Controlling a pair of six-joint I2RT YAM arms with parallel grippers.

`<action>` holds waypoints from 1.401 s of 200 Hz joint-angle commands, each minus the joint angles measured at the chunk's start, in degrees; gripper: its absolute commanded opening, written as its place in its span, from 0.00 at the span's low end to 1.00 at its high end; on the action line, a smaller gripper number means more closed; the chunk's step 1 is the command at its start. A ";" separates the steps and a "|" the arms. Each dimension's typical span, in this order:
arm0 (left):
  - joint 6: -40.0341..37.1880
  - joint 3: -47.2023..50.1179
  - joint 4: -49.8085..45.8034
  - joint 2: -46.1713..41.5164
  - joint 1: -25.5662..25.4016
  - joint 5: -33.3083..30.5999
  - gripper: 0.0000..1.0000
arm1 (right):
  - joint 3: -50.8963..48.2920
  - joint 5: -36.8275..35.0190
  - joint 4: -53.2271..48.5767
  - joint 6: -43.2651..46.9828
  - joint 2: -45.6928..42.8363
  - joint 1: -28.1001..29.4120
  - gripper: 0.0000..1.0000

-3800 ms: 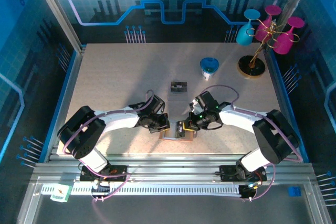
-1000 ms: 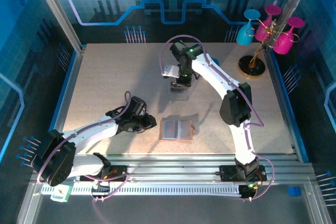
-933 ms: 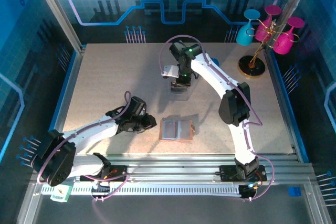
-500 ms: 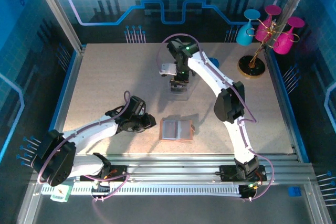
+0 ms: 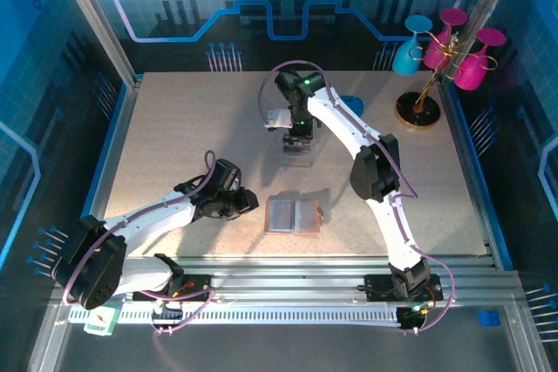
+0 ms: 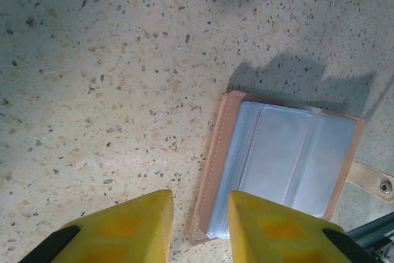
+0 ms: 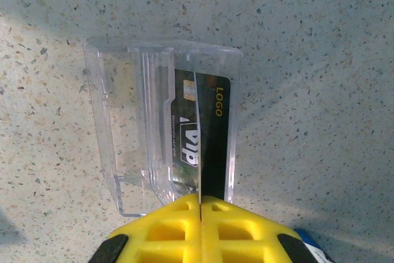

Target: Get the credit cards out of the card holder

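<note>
The card holder (image 5: 294, 214) lies open on the table, pale grey-blue sleeves up inside a tan rim (image 6: 289, 164). My left gripper (image 5: 251, 204) hovers just left of it, open, and its yellow fingers straddle the holder's near left corner (image 6: 200, 217) without pinching it. My right gripper (image 5: 299, 135) reaches to the table's far middle. It is shut (image 7: 201, 200) on a thin credit card (image 7: 198, 152) seen edge-on, which stands down into a clear plastic box (image 7: 123, 121). A dark card face (image 7: 218, 133) with yellow "LOGO" print shows through the box.
A blue cup (image 5: 350, 104) stands just behind the right arm. A stand with pink and teal goblets (image 5: 427, 84) occupies the far right corner. The holder's strap with its snap (image 6: 377, 183) sticks out to the right.
Both grippers were at the card holder earlier. The right one now holds a card over the clear box and has moved well away toward the table's far middle. The left gripper has backed off left and stays still.
</note>
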State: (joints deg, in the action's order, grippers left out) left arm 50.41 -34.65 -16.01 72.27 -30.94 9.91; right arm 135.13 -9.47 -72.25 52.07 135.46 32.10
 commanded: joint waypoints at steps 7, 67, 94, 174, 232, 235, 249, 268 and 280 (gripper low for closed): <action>-1.44 0.73 0.37 0.42 0.62 1.12 0.30 | 1.49 -0.40 -2.03 1.23 1.41 -0.02 0.00; -1.21 0.54 0.28 0.42 0.79 1.07 0.30 | 0.15 -2.63 2.25 0.76 -0.14 -0.02 0.22; -1.28 0.62 0.28 0.42 0.79 1.05 0.30 | -0.13 -2.89 3.16 0.58 -0.85 0.07 0.23; -1.33 -0.17 2.53 1.36 0.79 2.73 0.30 | -9.08 0.43 6.42 -5.88 -9.60 1.54 0.23; -1.89 -1.20 3.96 2.26 0.71 3.19 0.30 | -24.61 4.44 10.35 -15.01 -20.40 3.63 0.23; -1.90 -1.25 4.01 2.26 0.74 3.18 0.30 | -25.41 4.76 10.70 -15.88 -20.95 3.62 0.24; -1.90 -1.29 4.55 2.43 0.79 3.16 0.30 | -29.04 6.45 12.03 -19.60 -23.86 3.67 0.24; -1.74 -1.38 5.38 2.86 0.78 3.24 0.30 | -34.58 9.84 14.15 -25.53 -27.98 3.90 0.23; -1.58 -1.30 6.00 3.13 0.73 3.21 0.30 | -38.96 11.88 16.67 -29.67 -30.92 4.15 0.23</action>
State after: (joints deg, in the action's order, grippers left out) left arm 49.84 -34.70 -11.68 74.41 -30.79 11.84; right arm 102.35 -3.46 -59.94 32.75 110.37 35.46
